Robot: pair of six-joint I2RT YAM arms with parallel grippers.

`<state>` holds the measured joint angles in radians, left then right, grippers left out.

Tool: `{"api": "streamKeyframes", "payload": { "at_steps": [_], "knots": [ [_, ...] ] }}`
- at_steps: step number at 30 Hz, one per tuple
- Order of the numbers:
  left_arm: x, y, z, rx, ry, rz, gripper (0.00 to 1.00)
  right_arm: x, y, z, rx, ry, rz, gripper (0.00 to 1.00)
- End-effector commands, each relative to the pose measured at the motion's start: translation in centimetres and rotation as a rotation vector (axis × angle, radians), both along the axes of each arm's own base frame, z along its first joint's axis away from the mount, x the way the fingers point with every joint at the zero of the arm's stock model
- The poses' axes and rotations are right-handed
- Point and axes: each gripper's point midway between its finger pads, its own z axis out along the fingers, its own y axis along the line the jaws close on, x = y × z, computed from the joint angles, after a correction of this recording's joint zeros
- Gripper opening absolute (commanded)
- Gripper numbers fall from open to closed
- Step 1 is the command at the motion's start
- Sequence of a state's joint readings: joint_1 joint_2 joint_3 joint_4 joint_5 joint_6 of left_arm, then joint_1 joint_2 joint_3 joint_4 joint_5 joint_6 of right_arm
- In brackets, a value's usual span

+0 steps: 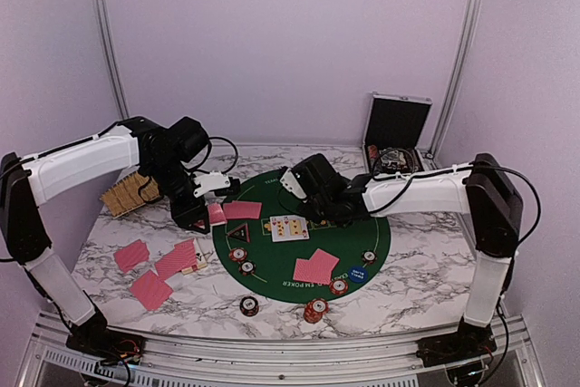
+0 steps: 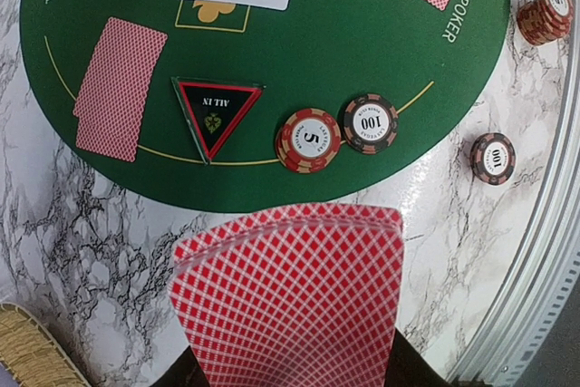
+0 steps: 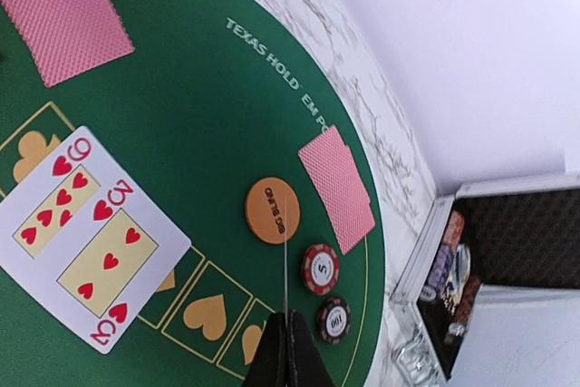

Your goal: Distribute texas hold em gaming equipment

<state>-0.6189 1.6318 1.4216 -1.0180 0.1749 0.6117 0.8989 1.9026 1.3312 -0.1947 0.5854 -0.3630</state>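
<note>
I had left gripper [image 1: 204, 213] clamped on the card fan [image 2: 290, 296], right gripper [image 3: 286, 337] pinching an edge-on card [image 3: 285, 251]; loose fan could've slid out forward

The mat [image 1: 272, 251] is crowded with cards [image 1: 289, 227] and chips [image 1: 338, 285]; bare surface [image 1: 426, 269] is left beside it, near right.

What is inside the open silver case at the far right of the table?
Stacked poker chips sit in the silver case; the rest of its tray is hidden.
</note>
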Motion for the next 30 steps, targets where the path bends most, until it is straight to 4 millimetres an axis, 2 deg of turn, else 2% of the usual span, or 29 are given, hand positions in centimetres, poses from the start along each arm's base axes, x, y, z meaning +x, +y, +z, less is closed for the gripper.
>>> {"api": "streamKeyframes", "payload": {
  "at_steps": [1,4,15,22,28,29,30],
  "knots": [
    [-0.5,0.4,1.0,-0.018,-0.011,0.004,0.52,-1.9,2.2,-1.7,-0.151,-0.117,0.207,0.0],
    [-0.4,0.4,1.0,-0.017,-0.015,0.002,0.52,-3.4,3.2,-3.6,-0.17,-0.074,0.301,0.0],
    [-0.4,0.3,1.3,-0.026,-0.018,0.004,0.52,-3.7,3.8,-6.4,-0.251,-0.099,0.392,0.0],
    [-0.2,0.2,1.5,-0.028,-0.027,0.004,0.52,-4.9,3.5,-9.7,-0.239,0.043,0.424,0.0],
    [-0.2,0.1,1.5,-0.03,-0.024,0.004,0.52,-4.3,2.5,-9.9,-0.183,0.156,0.37,0.12],
    [-0.1,0.0,1.7,-0.035,-0.024,0.007,0.52,-3.8,2.3,-9.5,-0.147,0.202,0.353,0.21],
    [-0.1,0.0,1.7,-0.037,-0.025,0.007,0.52,-3.7,2.2,-9.3,-0.139,0.201,0.348,0.25]
  ]
}}
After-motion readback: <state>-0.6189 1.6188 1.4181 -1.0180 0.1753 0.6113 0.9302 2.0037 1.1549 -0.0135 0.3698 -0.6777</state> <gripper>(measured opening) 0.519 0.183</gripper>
